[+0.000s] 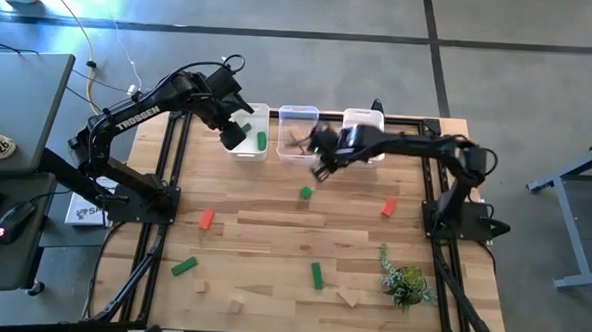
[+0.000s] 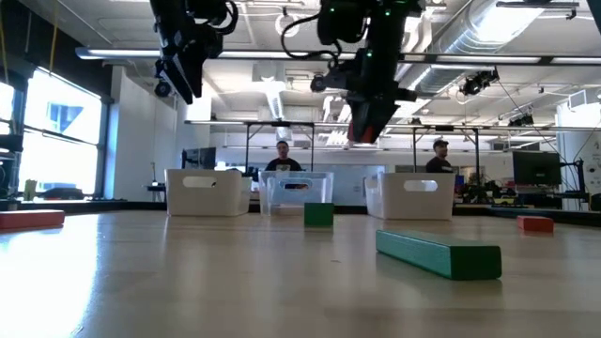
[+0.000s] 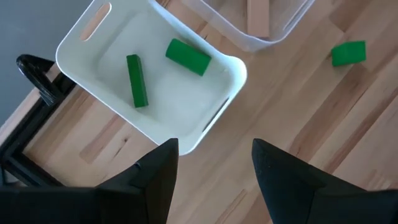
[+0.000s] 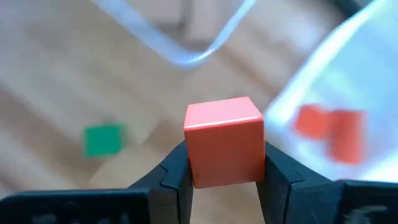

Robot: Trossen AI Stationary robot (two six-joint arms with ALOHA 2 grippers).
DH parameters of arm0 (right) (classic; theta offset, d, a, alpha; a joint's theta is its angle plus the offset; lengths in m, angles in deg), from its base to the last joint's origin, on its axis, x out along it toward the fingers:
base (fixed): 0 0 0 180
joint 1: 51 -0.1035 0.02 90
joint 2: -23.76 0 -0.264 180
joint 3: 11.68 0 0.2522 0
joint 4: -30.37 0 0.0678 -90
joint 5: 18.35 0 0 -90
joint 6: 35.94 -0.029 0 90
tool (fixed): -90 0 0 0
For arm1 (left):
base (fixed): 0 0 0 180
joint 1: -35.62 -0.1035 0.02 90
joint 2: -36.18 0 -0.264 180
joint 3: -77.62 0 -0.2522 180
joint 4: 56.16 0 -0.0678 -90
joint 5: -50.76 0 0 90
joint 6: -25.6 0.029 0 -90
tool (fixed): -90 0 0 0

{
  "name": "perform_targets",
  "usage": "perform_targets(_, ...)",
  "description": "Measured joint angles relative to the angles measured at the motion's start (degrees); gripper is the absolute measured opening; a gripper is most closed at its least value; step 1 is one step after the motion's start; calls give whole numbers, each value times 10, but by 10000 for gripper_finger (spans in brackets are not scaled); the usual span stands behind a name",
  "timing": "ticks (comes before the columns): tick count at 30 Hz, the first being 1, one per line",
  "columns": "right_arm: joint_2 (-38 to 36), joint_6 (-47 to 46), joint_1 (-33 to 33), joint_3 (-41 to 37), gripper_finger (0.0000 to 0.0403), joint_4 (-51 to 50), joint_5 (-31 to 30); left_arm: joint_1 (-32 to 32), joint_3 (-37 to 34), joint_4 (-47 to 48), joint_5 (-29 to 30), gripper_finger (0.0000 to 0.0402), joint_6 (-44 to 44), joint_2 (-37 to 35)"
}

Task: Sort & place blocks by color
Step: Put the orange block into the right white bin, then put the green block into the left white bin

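One camera looks straight down on the whole table (image 1: 273, 235), another sits low at its surface facing the three bins (image 2: 296, 192), and both wrist cameras look down closely, sharing the green cube (image 3: 348, 53).

1. A red cube (image 4: 224, 142) sits clamped between the right gripper's (image 4: 225, 163) fingers, raised above the table.
2. Two green blocks (image 3: 137, 80) lie in the left bin (image 3: 81, 59).
3. Green, red and tan blocks lie scattered across the table (image 1: 273, 240).
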Motion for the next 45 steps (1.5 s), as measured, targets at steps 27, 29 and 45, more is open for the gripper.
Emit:
perform_targets(27,13,257,262,-2,116,-65,113,173,0,-18,0,192,-143,0)
perform_targets(29,21,270,267,-2,116,-65,117,195,0,1,1,192,-162,0)
perform_targets(45,37,357,277,-2,197,-47,90,374,0,94,3,192,-313,0)
